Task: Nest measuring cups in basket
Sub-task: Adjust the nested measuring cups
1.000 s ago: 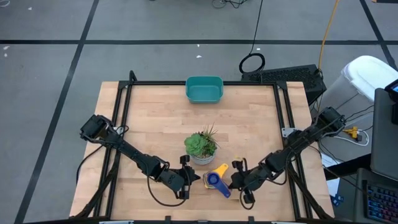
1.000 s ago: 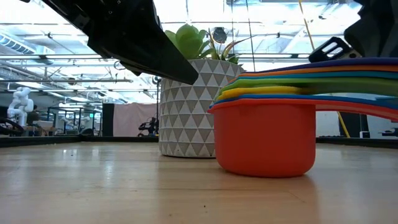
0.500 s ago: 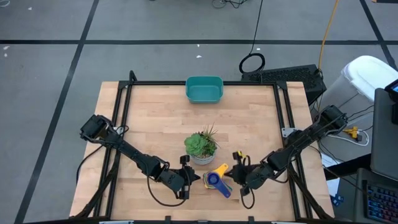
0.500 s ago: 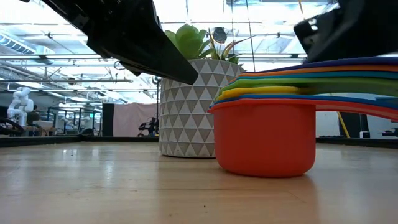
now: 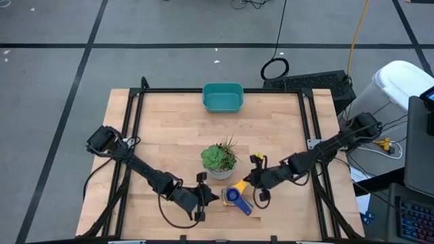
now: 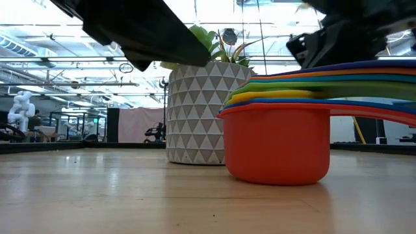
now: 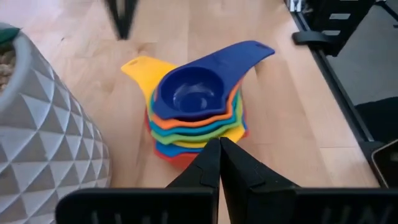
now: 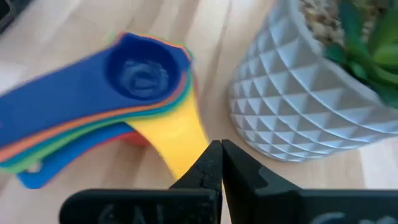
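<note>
High view: the left gripper (image 5: 213,196) sits at lower centre of the frame, jaws pressed together and holding nothing, just left of the measuring cups (image 5: 236,196). The right gripper (image 5: 248,181), jaws likewise pressed together and holding nothing, sits just right of the potted plant (image 5: 219,161), above the cups. The cups form one nested stack on the tabletop (image 5: 169,129), blue cup on top, yellow handle pointing toward the upper right. The basket (image 5: 222,97) stands at the tabletop's top edge, well apart from the stack.
</note>
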`<state>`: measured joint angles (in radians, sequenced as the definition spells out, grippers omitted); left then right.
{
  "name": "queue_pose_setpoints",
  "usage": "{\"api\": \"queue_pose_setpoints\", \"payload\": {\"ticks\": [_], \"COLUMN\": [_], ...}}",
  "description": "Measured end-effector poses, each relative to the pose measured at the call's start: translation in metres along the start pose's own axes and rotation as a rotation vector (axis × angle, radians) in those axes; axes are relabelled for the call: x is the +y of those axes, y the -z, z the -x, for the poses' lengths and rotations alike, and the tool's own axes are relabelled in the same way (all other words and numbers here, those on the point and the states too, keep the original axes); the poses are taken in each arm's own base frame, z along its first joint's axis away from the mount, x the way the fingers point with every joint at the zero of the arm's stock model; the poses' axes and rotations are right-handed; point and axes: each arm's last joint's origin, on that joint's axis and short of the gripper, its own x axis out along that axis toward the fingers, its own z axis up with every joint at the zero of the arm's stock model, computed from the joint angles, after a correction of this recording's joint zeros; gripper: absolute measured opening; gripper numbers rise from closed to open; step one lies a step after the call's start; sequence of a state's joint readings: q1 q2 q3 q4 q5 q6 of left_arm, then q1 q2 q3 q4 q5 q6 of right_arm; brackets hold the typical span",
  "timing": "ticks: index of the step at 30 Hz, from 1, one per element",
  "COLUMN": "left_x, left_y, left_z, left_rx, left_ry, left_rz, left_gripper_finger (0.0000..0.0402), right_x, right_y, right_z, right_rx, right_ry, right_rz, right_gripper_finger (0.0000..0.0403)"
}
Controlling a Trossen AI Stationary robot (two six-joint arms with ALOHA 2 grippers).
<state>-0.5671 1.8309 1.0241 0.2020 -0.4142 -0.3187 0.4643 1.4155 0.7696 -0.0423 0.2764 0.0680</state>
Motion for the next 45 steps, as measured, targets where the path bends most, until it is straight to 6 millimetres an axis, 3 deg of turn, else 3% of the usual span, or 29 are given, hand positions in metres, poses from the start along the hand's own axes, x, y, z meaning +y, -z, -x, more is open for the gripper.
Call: {"api": "queue_pose_setpoints", "payload": {"ticks": [18, 31, 45], "left_x": [-0.01, -0.01, -0.01], "left_y": [0.002, 0.002, 0.002], "left_z": [0.005, 0.005, 0.005], "left_rx": [-0.02, -0.02, -0.023], "left_ry": [-0.002, -0.002, -0.001], "left_rz": [0.005, -0.004, -0.014], "left_gripper_finger": [0.0003, 0.0003, 0.0005], "right_x": [-0.033, -0.043, -0.044], "right_y": [0.016, 0.031, 0.033], "right_z": [-0.012, -0.017, -0.026], "right_rx": [0.026, -0.029, -0.044], "right_ry": [-0.09, -0.11, -0.151], "right_rz": [-0.039, -0.067, -0.108], "right_gripper_finger": [0.0, 0.0, 0.0]}}
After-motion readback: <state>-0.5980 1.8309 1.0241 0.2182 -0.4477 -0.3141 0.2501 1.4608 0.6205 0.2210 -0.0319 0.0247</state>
